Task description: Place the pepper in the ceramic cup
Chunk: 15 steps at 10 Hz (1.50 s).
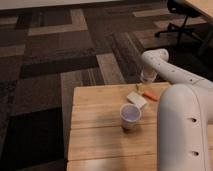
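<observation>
Tool (146, 77) poised at far edge of table (95, 125), open or closed not discernible; pepper (150, 96) flat just below and nearward of tool, long axis crosswise, beside white block (136, 99); ceramic cup (130, 114) farther nearward-left.

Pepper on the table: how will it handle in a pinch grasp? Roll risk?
The pepper is slender and tapered, so it probably rolls or pivots if nudged. It looks small beside the ceramic cup, so likely light. The white block lies close and might get bumped. The gripper is at the far edge of the table, just behind both.
</observation>
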### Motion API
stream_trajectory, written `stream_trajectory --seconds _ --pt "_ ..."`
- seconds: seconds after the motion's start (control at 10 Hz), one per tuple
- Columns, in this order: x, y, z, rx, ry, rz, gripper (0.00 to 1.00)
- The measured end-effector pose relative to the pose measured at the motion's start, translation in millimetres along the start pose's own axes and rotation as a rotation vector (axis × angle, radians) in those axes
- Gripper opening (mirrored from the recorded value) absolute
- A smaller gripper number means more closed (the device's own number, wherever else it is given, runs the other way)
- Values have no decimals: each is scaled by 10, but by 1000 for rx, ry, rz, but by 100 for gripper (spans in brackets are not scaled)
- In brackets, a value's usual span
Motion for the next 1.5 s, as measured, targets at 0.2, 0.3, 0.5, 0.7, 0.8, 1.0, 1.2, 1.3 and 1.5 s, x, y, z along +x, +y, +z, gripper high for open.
stream_trajectory --seconds 0.2,0.3,0.5,0.7,0.8,1.0,1.2,1.3,1.5 --pt "-32 9 -20 -2 6 -12 8" --pt "-40 13 -37 -4 17 -15 0" --pt "-91 3 -159 5 28 -20 0" --pt "-183 18 -345 16 22 -32 0" --pt "-243 47 -462 20 16 -43 0" --pt "-345 142 -650 24 11 -86 0" --pt "-492 352 -911 15 -5 -166 0" --pt "-536 431 -1022 12 -15 -191 0" --pt "-639 641 -1261 1 -39 -254 0"
